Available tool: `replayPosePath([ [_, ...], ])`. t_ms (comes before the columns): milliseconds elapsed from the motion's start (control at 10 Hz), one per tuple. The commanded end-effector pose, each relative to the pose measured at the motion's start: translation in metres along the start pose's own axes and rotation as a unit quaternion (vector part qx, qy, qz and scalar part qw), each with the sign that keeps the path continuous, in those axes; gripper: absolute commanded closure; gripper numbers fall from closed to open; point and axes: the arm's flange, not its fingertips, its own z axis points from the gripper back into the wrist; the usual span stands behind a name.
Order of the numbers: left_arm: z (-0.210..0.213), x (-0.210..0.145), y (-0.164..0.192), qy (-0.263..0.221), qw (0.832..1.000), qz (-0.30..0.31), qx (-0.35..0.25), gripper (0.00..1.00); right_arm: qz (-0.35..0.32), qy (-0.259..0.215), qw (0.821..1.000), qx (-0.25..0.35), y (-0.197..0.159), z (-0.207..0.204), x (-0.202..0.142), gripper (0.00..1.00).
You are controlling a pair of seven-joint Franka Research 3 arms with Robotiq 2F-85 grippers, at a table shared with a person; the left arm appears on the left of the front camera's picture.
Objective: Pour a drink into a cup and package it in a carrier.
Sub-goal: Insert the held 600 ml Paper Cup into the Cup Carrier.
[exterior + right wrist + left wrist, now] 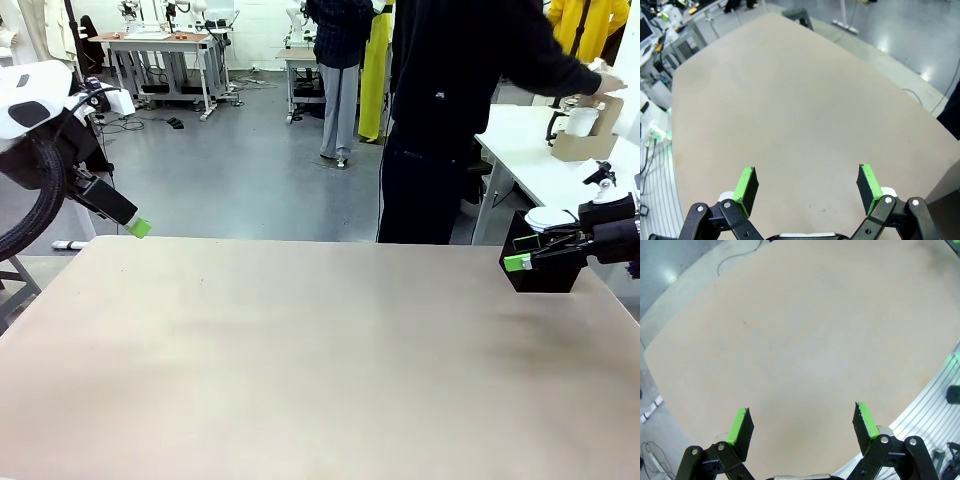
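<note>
Beige desk [300,350] surface spans the foreground of the front view, bare across its middle. Left gripper [802,422] hangs above the desk's far-left corner; in the left wrist view its jaws stand wide apart with only desk surface between the green pads [740,425]. Right gripper [807,187] sits at the desk's right edge; in the right wrist view its jaws are likewise wide apart and grip nothing. In the front view, one green pad tip of the right gripper shows just in front of a black box [545,265] at the far-right corner of the desk.

Brown cardboard carrier [590,135] stands on a white side table [540,165] beyond the desk, at far right. A white cup [582,121] sits in it. A person in dark clothing [450,110] stands at the far side, one hand [608,84] extended over the carrier. The drink cannot be made out.
</note>
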Motion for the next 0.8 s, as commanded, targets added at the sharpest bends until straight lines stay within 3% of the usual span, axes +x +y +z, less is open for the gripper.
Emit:
replayPosePath([
  [0, 0.0005, -0.0007, 0.0007, 0.0, 1.0, -0.003, 0.0, 0.0, 0.008, -0.004, 1.0, -0.005, -0.0009, 0.0014, 0.0008, 0.0],
  [700, 0.0005, -0.0007, 0.0007, 0.0, 1.0, -0.003, 0.0, 0.0, 0.008, -0.004, 1.0, -0.005, -0.0009, 0.0014, 0.0008, 0.0],
])
